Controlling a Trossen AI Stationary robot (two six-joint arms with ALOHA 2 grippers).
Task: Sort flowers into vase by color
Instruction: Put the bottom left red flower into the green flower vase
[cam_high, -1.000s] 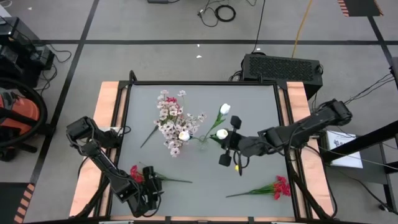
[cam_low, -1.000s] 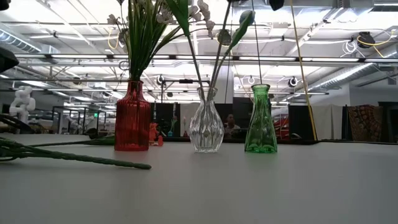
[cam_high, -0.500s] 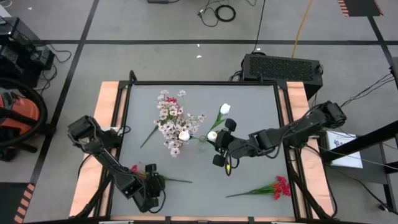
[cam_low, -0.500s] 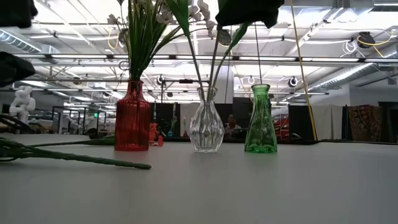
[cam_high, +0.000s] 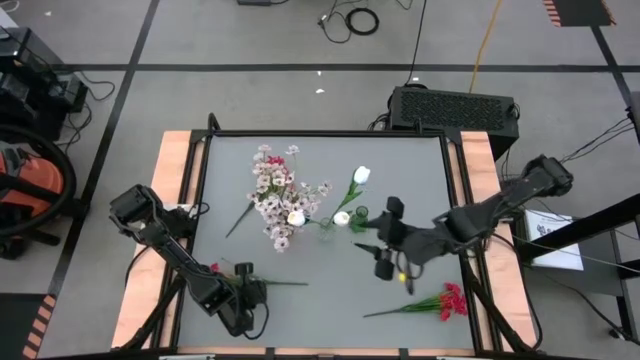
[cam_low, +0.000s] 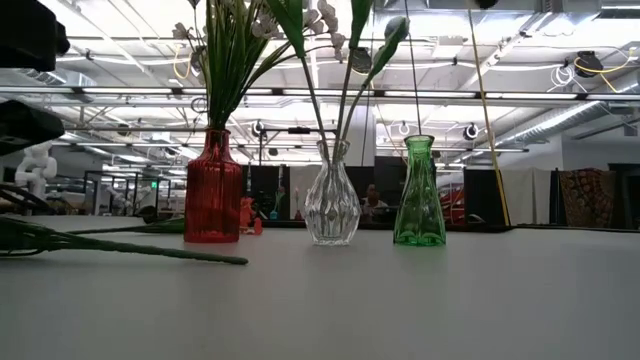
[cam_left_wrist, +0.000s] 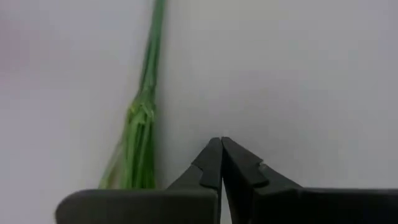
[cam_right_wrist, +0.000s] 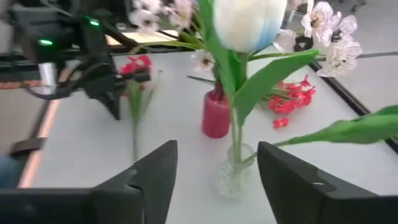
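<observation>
Vases (cam_low: 331, 205): three in a row at the counter's (cam_high: 400, 160) middle.
Near left: one flower (cam_high: 262, 284) lying flat.
Near right: another flower (cam_high: 440, 300) lying flat.

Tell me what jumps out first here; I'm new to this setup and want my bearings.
Three vases stand in a row mid-table: a red vase stuffed with pinkish-white sprigs, a clear vase with white tulip buds, and an empty-looking green vase. The right claw hangs open near them. Three red sprigs lie flat: one toward the right front, one beside the shut left claw, one behind the red vase.
</observation>
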